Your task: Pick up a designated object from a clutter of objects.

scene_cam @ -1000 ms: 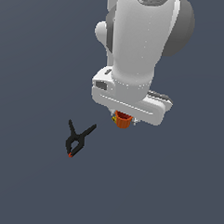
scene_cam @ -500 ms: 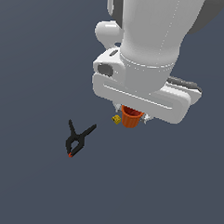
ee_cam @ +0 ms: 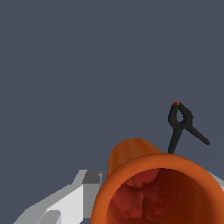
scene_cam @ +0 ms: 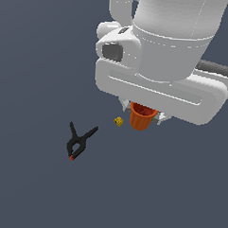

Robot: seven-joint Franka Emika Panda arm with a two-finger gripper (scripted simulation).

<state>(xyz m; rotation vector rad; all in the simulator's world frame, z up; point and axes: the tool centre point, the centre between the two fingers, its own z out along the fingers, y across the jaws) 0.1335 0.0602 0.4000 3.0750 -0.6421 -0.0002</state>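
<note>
We see the small orange tapered cup (ee_cam: 157,192) gripped in our white hand (scene_cam: 143,118), rim filling the wrist view. Beside it sits a tiny yellow cube (scene_cam: 118,121); farther off, a black spring clamp (scene_cam: 79,141) on the grey counter (scene_cam: 37,74).

Your cup (scene_cam: 143,118) is orange, tapered toward its base, with a round rim and a darker red-orange inside (ee_cam: 158,199). It sits upright directly under the white claw body, rim tucked beneath it. The tiny yellow cube (scene_cam: 118,121) lies just beside it, toward the exterior view's left. The black clamp (scene_cam: 79,142) with its red tip lies farther left, flat, well apart from both.
</note>
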